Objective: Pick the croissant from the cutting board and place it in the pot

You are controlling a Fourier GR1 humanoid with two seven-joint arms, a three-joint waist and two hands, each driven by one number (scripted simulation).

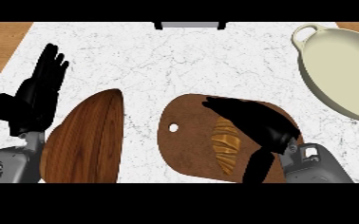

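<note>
No writing seen. Right hand (pixel 256 121) lay over croissant (pixel 226 144) on cutting board (pixel 186 144), fingers straight, gripping nothing. Left hand (pixel 38 92) rested left of board, fingers extended.

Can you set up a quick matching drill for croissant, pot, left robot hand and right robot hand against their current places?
Things:
1. croissant
2. pot
3. left robot hand
4. right robot hand

Places:
A. far right edge of the counter
B. resting open at the left, fingers up
C. lying on the cutting board
D. over the cutting board, beside the croissant

Pairs: 1-C, 2-A, 3-B, 4-D
</note>
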